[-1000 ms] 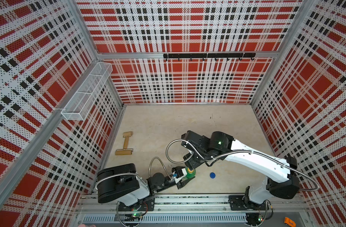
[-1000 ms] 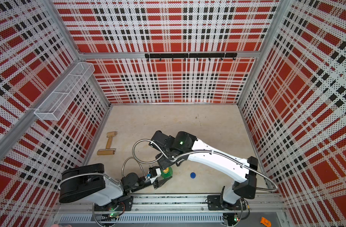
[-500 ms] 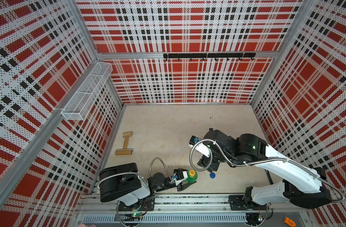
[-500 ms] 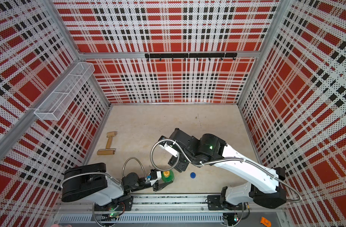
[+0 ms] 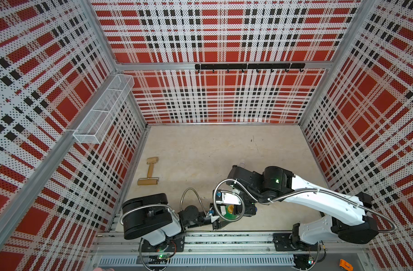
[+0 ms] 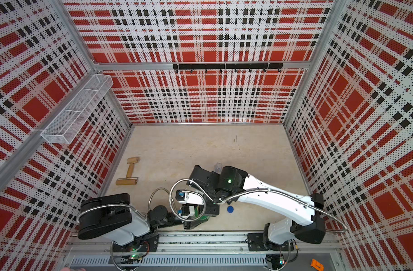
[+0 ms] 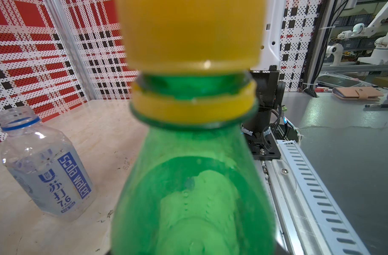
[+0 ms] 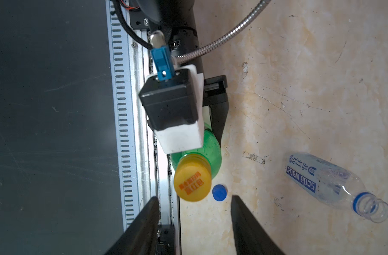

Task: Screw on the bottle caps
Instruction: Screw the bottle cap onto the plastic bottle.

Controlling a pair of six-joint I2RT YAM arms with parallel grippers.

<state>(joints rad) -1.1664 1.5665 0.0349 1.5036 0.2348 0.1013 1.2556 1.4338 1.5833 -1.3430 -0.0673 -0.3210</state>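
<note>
"Yellow cap (image 8: pixel 192 181) sits on the green bottle (image 7: pixel 193 187), but a band of thread shows above the collar ring, so I'd call it not yet tight."

"Who has what?"

"The left gripper (image 5: pixel 222 218) clamps the bottle's body at the table's (image 8: pixel 299 88) front edge. The right gripper (image 8: pixel 194 199) hangs above the cap, jaws spread, nothing between them."

"Best way in?"

"Centre over the cap, drop straight down, pinch its ribbed side and twist with no sideways push."

"Axis?"

"Long axis vertical, mouth up, printed cap top facing the right wrist camera. The blue cap (image 8: pixel 219 192) lies just beside the green bottle; the clear bottle (image 7: pixel 47 167) stands uncapped, well apart."
</note>
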